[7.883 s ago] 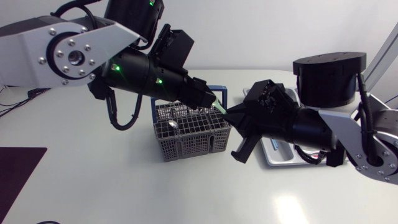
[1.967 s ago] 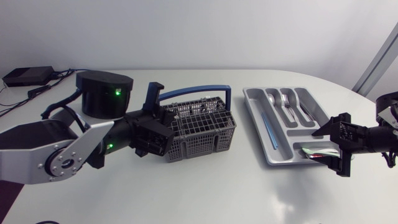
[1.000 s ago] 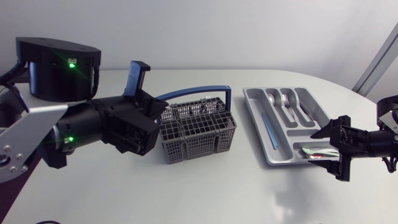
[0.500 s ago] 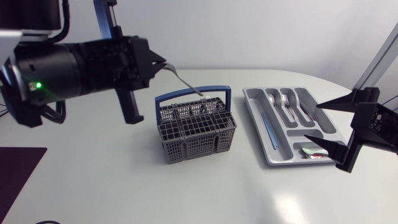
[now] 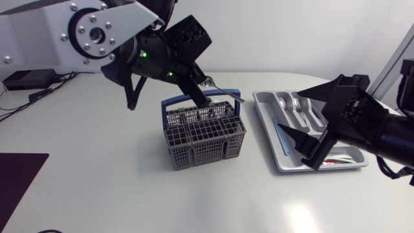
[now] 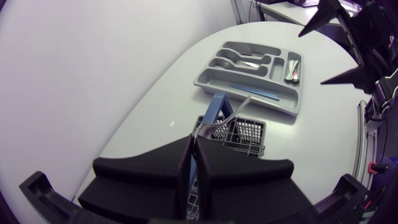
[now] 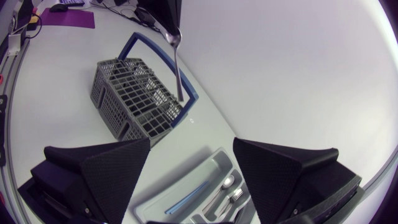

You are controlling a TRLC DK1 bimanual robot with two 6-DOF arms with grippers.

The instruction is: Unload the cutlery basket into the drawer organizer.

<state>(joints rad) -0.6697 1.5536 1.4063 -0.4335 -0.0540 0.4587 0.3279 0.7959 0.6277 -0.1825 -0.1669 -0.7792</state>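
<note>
The grey cutlery basket [image 5: 204, 133] with a blue handle [image 5: 220, 96] stands mid-table. My left gripper [image 5: 202, 89] hangs just above its back edge, shut on a metal spoon [image 5: 223, 90] whose handle sticks out toward the organizer. The left wrist view has that spoon [image 6: 225, 117] jutting ahead of the shut left gripper [image 6: 191, 140], over the basket [image 6: 247, 134]. The grey drawer organizer [image 5: 265, 98] lies to the right, holding spoons and forks [image 5: 296, 107]. My right gripper [image 5: 292, 111] hovers open and empty over the organizer's near end. The right wrist view faces the basket [image 7: 134, 93] and the hanging spoon [image 7: 178, 68].
A blue stick [image 5: 283, 139] lies in the organizer's long compartment, and a small green and red item [image 5: 341, 159] in its front one. A dark purple mat [image 5: 19, 176] lies at the table's left front. A black box [image 5: 26, 79] with cables sits at the back left.
My left arm has swung right, carrying the spoon further right along the basket's back edge. My right gripper has risen and moved left over the organizer.
</note>
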